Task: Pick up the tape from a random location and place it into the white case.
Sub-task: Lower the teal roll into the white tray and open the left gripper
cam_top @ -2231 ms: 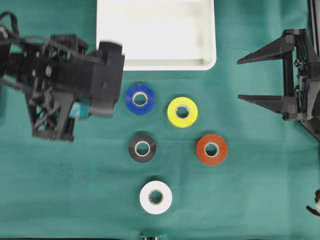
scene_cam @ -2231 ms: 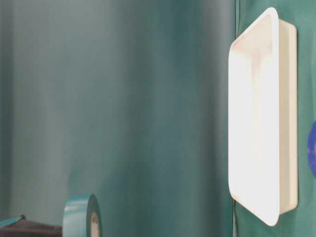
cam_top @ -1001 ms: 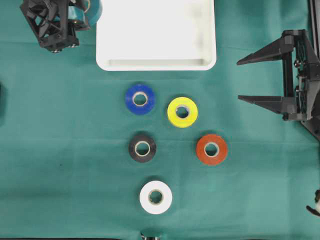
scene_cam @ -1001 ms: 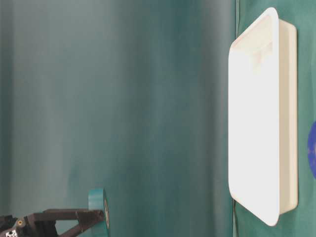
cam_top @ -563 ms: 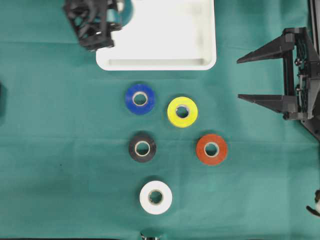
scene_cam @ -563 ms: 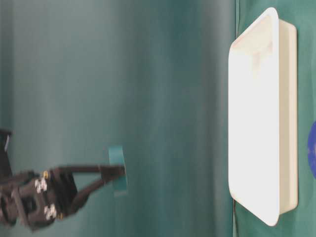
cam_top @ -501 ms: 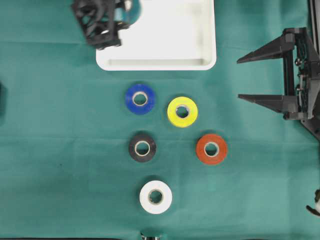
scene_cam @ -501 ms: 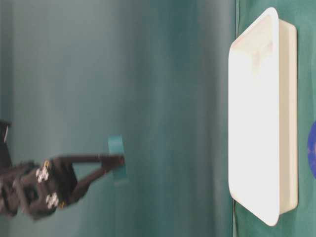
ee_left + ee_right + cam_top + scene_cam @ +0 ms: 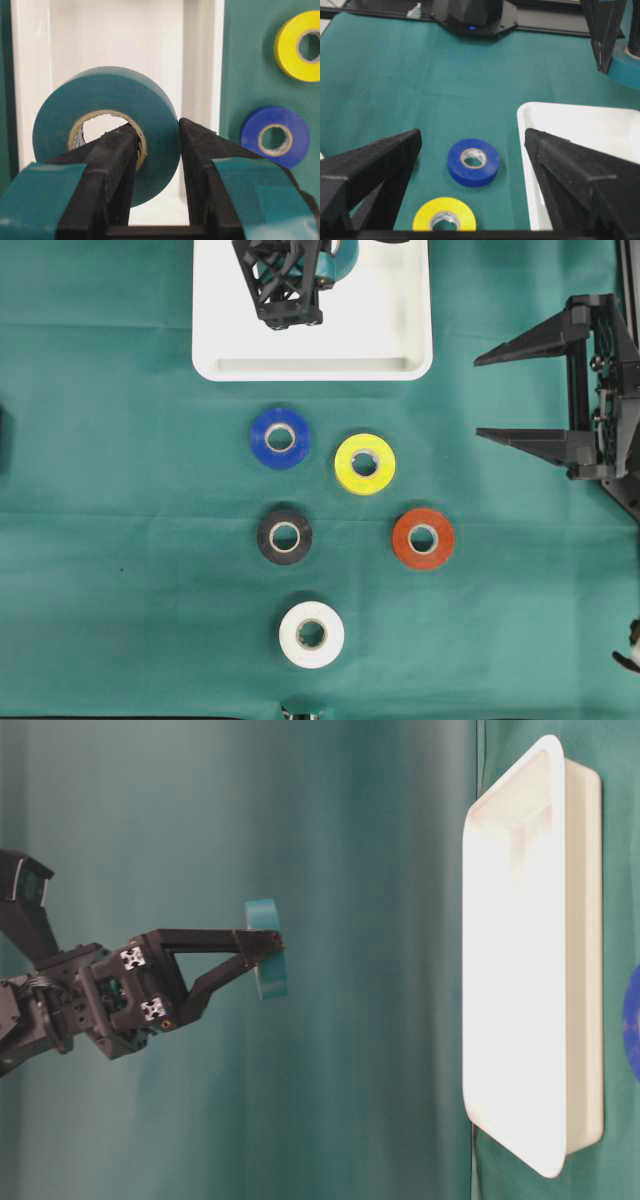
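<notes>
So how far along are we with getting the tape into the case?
Pickup looks done: the left gripper is shut on the teal tape roll, one finger through its core, one outside. In hand: the roll hangs above the white case, not yet released. Left: lower and let go. The case looks empty underneath. The right gripper is open, off to the side.

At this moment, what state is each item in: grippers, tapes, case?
left gripper: shut on the teal tape, above the case
teal tape: held on edge, clear of the case
white case: nothing resting in it
right gripper: open, holding nothing
blue tape, yellow tape, black tape, red tape, white tape: flat on the cloth
</notes>
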